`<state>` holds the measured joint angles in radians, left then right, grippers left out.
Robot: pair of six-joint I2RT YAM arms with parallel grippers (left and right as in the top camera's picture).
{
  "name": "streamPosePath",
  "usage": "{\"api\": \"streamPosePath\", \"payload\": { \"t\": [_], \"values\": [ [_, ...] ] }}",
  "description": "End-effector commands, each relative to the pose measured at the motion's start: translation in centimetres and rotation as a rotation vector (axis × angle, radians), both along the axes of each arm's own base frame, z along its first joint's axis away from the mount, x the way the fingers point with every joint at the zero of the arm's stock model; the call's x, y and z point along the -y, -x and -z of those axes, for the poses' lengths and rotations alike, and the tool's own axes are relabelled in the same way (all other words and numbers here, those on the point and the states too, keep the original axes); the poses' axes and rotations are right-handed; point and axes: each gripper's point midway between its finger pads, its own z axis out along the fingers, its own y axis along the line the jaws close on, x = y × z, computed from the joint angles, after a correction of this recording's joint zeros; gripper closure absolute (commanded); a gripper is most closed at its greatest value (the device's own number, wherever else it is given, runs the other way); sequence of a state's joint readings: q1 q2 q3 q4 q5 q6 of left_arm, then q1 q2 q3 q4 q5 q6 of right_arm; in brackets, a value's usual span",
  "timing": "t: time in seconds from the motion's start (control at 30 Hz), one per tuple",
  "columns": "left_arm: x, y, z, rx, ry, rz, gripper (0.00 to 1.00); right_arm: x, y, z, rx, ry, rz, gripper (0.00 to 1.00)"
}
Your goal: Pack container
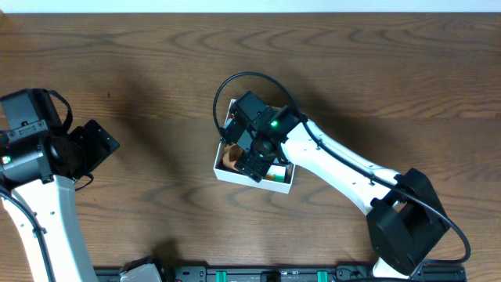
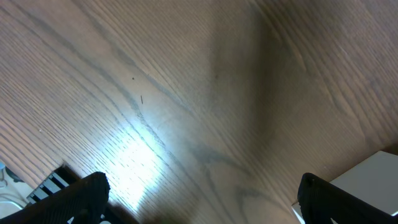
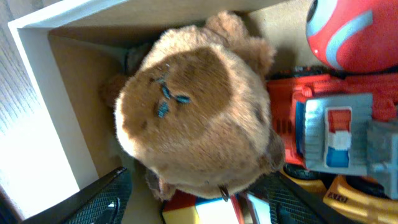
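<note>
The container [image 1: 243, 177], a small white-walled box with a brown inside, sits mid-table. It also shows in the right wrist view [image 3: 37, 74], and one corner shows in the left wrist view [image 2: 373, 177]. A brown plush bear [image 3: 193, 106] lies in its left part and shows in the overhead view [image 1: 230, 157]. My right gripper [image 1: 257, 153] hangs over the box. Its fingers [image 3: 199, 199] are open, one on each side of the bear's lower end. My left gripper [image 1: 106, 145] is open and empty over bare wood at the far left [image 2: 199, 199].
Beside the bear the box holds a red ball-shaped toy [image 3: 354, 31], a red and grey toy truck [image 3: 336, 130], a yellow vehicle [image 3: 348, 196] and a coloured block [image 3: 211, 208]. The right arm [image 1: 352, 168] reaches in from the lower right.
</note>
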<state>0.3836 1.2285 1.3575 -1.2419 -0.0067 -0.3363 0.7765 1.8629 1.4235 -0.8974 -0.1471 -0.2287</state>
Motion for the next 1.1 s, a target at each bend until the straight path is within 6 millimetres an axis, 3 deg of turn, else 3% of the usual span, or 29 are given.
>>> {"api": "streamPosePath", "payload": {
  "t": [0.0,0.1,0.4,0.47,0.6,0.67,0.87,1.07],
  "values": [
    [-0.2,-0.1,-0.7,0.018,-0.012,-0.004,0.02,-0.9,1.0,-1.0,0.017,-0.027,-0.047,0.32],
    [-0.2,-0.1,-0.7,0.018,-0.011,-0.004,0.02,-1.2,0.8,-1.1,0.026,-0.037,-0.048,0.36],
    [-0.2,-0.1,-0.7,0.018,-0.011,-0.004,0.02,-1.7,0.4,0.2,0.039,-0.053,-0.048,0.32],
    [-0.2,-0.1,-0.7,0.018,-0.011,-0.004,0.02,-1.8,0.3,0.8,0.032,-0.047,-0.048,0.45],
    [-0.2,-0.1,-0.7,0.018,-0.012,-0.004,0.02,-1.9,0.2,1.7,0.023,-0.037,-0.048,0.85],
    [-0.2,-0.1,-0.7,0.018,-0.012,-0.004,0.02,-1.9,0.2,1.8,0.023,-0.036,-0.048,0.99],
    [-0.2,-0.1,-0.7,0.019,-0.012,-0.004,0.02,-1.2,-0.5,0.8,0.07,-0.014,-0.03,0.99],
    [-0.3,-0.2,-0.8,0.022,-0.013,-0.004,0.02,0.0,-1.0,-3.1,0.162,-0.023,-0.006,0.99]
  ]
}}
